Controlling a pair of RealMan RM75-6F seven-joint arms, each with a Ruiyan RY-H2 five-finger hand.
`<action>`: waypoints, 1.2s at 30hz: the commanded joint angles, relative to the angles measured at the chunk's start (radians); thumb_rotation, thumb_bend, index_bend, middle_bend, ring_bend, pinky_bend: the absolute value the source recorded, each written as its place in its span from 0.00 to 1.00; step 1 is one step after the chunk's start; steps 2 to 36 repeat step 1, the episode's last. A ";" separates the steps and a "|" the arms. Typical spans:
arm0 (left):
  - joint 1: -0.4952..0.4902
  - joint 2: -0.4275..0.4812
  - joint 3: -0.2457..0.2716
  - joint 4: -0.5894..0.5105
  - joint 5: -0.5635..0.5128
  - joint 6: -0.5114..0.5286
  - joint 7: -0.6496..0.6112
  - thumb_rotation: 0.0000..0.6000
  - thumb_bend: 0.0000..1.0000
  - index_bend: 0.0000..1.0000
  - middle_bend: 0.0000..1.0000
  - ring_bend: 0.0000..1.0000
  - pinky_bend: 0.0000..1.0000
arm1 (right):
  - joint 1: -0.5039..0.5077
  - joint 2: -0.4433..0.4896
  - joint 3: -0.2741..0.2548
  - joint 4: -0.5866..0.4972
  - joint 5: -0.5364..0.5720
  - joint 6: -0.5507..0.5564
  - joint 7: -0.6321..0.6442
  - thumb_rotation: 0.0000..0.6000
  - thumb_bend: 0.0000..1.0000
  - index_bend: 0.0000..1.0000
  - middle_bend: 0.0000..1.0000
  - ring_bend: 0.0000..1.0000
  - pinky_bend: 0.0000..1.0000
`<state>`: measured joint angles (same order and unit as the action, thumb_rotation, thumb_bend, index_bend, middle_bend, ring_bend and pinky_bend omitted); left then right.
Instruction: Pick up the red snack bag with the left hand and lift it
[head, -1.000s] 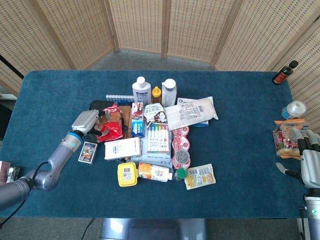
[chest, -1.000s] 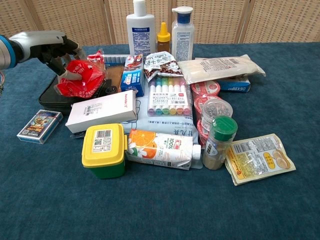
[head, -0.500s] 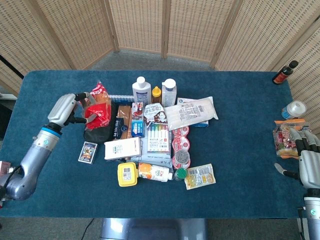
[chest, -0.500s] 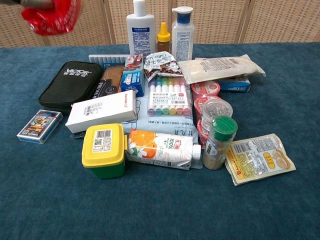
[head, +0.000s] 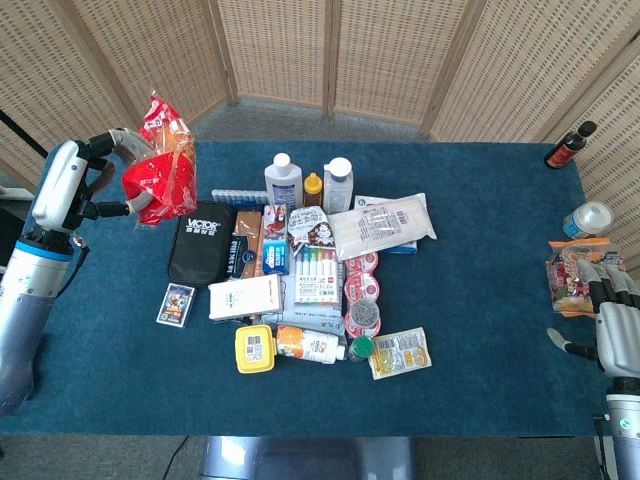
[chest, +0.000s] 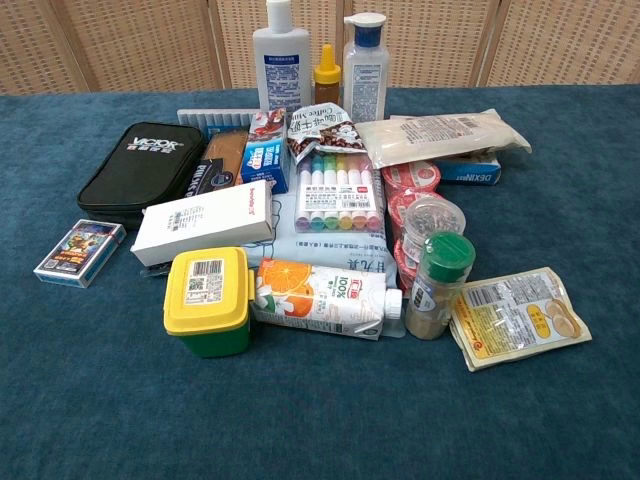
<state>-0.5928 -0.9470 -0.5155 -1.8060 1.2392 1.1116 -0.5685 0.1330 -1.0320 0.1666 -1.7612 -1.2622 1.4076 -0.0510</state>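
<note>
My left hand (head: 75, 180) holds the red snack bag (head: 155, 165) high above the table's far left corner, seen only in the head view. The bag hangs crumpled, with an orange-and-clear top end pointing up. The black zip case (head: 200, 243) it lay on stays on the cloth below, also seen as the black case (chest: 140, 170) in the chest view. My right hand (head: 612, 320) hovers at the table's right edge, fingers spread, holding nothing. Neither hand shows in the chest view.
A pile fills the table's middle: two white bottles (head: 283, 180), a marker set (head: 312, 275), a white box (head: 244, 297), a yellow tub (head: 255, 349), an orange juice carton (chest: 320, 295). A card deck (head: 176, 304) lies left. A snack pack (head: 570, 275) and dark bottle (head: 569, 146) sit right.
My left hand closed on the red bag over the black case, then raised it up and to the left, out of the chest view. The right hand stayed put.
</note>
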 joint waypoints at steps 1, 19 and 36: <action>-0.002 0.008 -0.007 -0.012 0.001 0.003 -0.024 1.00 0.52 0.88 0.76 1.00 1.00 | 0.000 0.000 0.000 0.002 0.003 -0.003 0.001 1.00 0.17 0.00 0.13 0.00 0.00; -0.002 0.008 -0.007 -0.012 0.001 0.003 -0.024 1.00 0.52 0.88 0.76 1.00 1.00 | 0.000 0.000 0.000 0.002 0.003 -0.003 0.001 1.00 0.17 0.00 0.13 0.00 0.00; -0.002 0.008 -0.007 -0.012 0.001 0.003 -0.024 1.00 0.52 0.88 0.76 1.00 1.00 | 0.000 0.000 0.000 0.002 0.003 -0.003 0.001 1.00 0.17 0.00 0.13 0.00 0.00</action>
